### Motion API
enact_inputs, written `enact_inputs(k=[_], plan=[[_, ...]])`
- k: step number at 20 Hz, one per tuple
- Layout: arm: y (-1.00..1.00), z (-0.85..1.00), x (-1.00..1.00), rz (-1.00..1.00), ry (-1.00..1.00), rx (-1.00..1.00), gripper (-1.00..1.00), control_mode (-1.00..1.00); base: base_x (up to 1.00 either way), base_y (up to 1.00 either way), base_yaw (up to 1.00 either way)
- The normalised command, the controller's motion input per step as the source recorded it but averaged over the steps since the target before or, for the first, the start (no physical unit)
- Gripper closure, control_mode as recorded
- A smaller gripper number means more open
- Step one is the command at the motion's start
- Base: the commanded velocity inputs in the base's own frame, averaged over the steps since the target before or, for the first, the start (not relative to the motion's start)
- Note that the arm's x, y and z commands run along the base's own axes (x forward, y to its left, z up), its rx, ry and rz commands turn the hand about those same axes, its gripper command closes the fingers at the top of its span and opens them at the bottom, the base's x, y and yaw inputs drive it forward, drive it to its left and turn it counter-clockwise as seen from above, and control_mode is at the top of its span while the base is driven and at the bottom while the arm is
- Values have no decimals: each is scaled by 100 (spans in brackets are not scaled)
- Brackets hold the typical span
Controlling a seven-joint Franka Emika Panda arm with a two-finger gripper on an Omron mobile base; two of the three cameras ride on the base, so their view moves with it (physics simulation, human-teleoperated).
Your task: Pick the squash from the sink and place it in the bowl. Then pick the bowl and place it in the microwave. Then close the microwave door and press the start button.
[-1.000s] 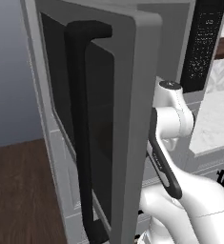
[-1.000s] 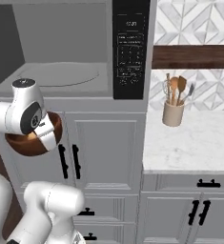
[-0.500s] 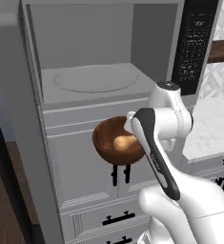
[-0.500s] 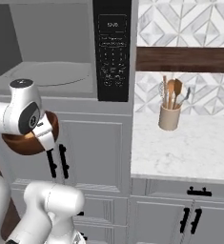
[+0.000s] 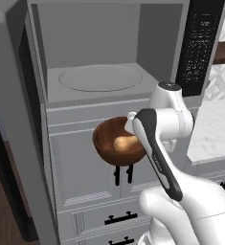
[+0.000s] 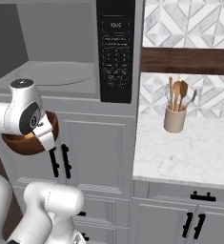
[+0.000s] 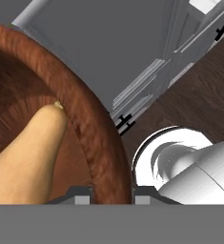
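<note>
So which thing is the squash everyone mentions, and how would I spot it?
Find the open microwave with its round turntable. Just below and in front of it, the robot's gripper holds a dark reddish-brown wooden bowl by the rim. The squash lies inside that bowl: a small, pale tan, pear-like shape, the only light thing against the dark wood.

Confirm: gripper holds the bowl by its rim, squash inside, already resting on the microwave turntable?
Not on the turntable. The gripper holds the bowl by its rim, squash inside, in front of the cabinet below the open microwave, per the left base view.
</note>
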Motion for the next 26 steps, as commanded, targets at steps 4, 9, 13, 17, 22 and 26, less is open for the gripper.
enact_inputs(k=[4,9,13,17,22,26], plan=[[0,0,0,0,0,0,100,100,3,1,17],[0,0,0,0,0,0,100,100,4,1,8],[0,0,0,0,0,0,100,100,0,0,0],[0,21,-42,-5,-13,5,100,-100,-5,0,-1],[-1,74,-37,-8,-21,7,100,-100,0,0,0],[-14,62,18,-11,-11,8,100,-100,0,0,0]])
